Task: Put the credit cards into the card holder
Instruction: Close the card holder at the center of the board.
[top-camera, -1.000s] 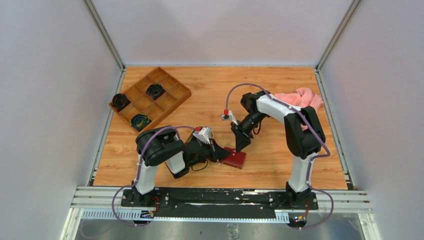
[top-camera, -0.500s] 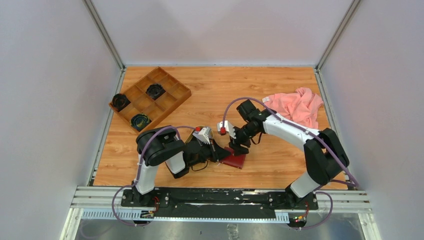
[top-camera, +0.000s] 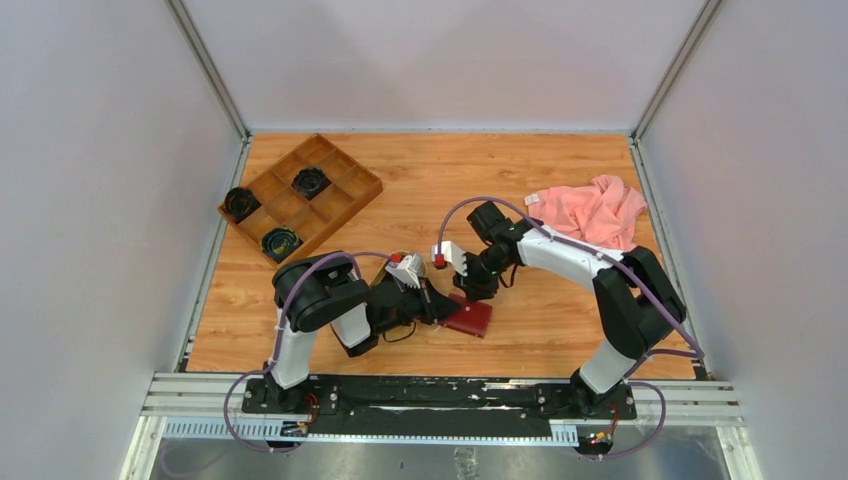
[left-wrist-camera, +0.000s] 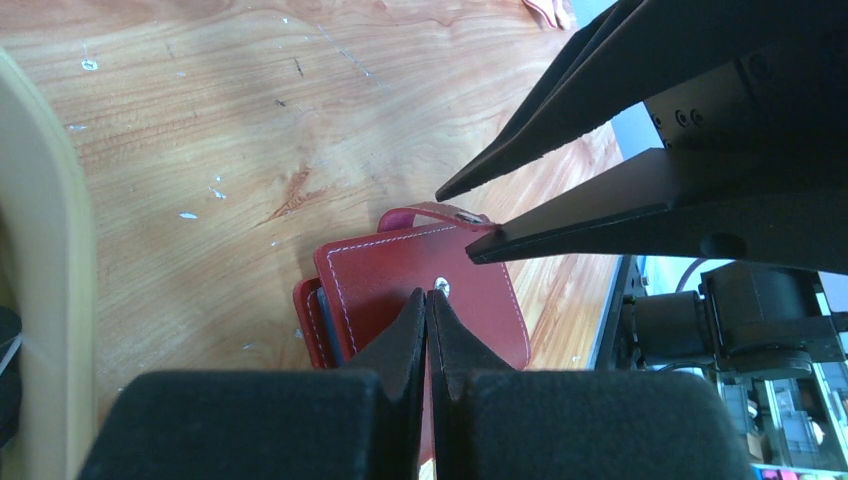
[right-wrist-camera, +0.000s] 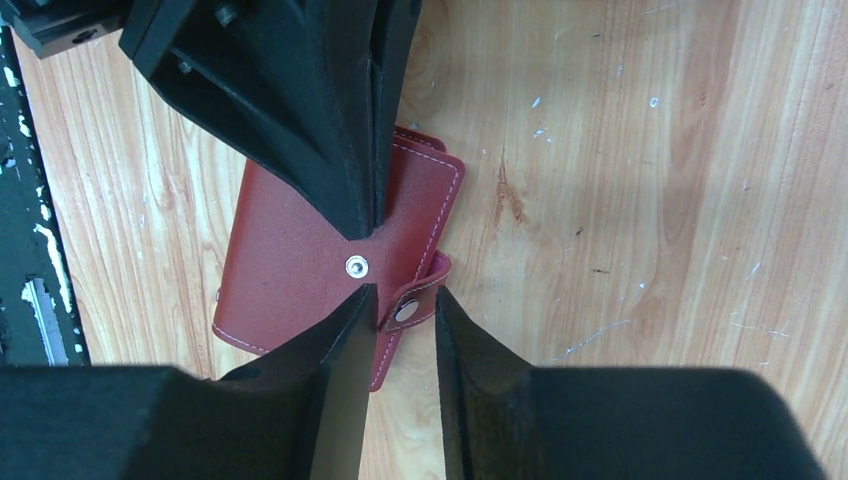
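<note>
Pale walls close in a wood-grain worktop (top-camera: 420, 180), with a compartmented wooden box (top-camera: 365, 185) at the back left and a pink cloth (top-camera: 595, 212) at the back right. Both arms lean in over the card holder (top-camera: 470, 318), which lies flat and folded shut near the front middle.

Up close, the left claw (left-wrist-camera: 427, 295) is clenched on nothing, its tips pressed together on the red cover just beside the metal stud (right-wrist-camera: 354, 265), pinning the holder down. The right claw (right-wrist-camera: 402, 292) has its jaws part-way apart with the snap tab (right-wrist-camera: 410, 310) between them. I cannot tell whether they actually pinch it. The tab's snap sits off the stud, so it looks undone.

I see no credit cards anywhere, only the rim of a tan tray (left-wrist-camera: 55, 250) at the left of the left wrist view.

Opening the holder seems to be the job in hand. To do it well, the right claw wants a firm bite on the tab before pulling, since the strap is thin and could slip out. Draw it away from the stud in a gentle arc, not a yank, or the whole holder may skid. The left tips sit on the cover itself and may need to shift so it can swing.
</note>
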